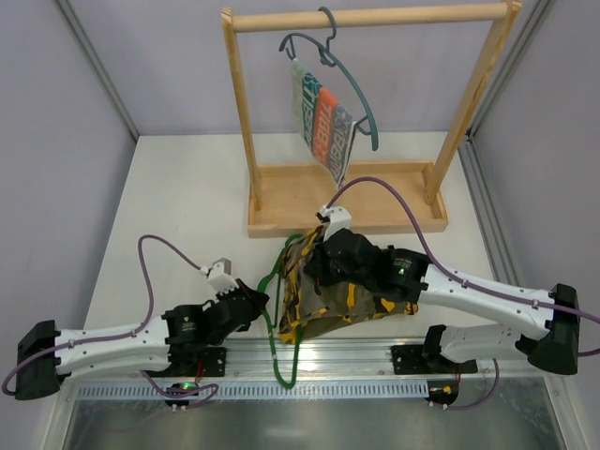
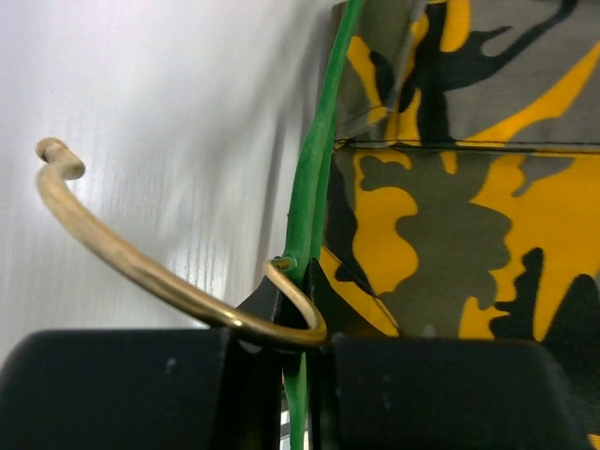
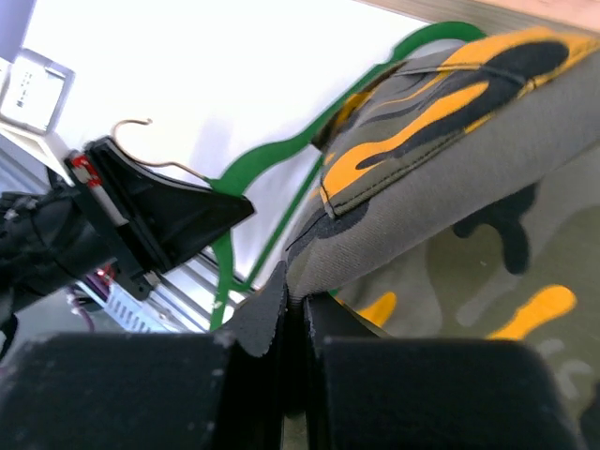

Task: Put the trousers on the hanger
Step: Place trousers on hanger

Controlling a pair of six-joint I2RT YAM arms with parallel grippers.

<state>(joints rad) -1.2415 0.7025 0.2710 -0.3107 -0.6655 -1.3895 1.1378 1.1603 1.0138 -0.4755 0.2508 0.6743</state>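
Note:
The camouflage trousers (image 1: 323,295) hang bunched from my right gripper in front of the wooden rack, draped over the green wire hanger (image 1: 273,281). My left gripper (image 1: 255,302) is shut on the hanger (image 2: 314,169) at its neck, where the brass hook (image 2: 112,251) curls off to the left. The trousers (image 2: 469,187) fill the right of that view. My right gripper (image 1: 319,267) sits over the cloth, shut on a fold of the trousers (image 3: 450,178). The hanger (image 3: 281,155) loops out from under the fabric, and the left gripper's fingers (image 3: 178,220) show beside it.
A wooden rack (image 1: 347,202) stands at the back of the table, with a blue-grey hanger (image 1: 347,80) and a striped cloth (image 1: 325,127) on its bar. An aluminium rail (image 1: 309,361) runs along the near edge. Grey walls close both sides.

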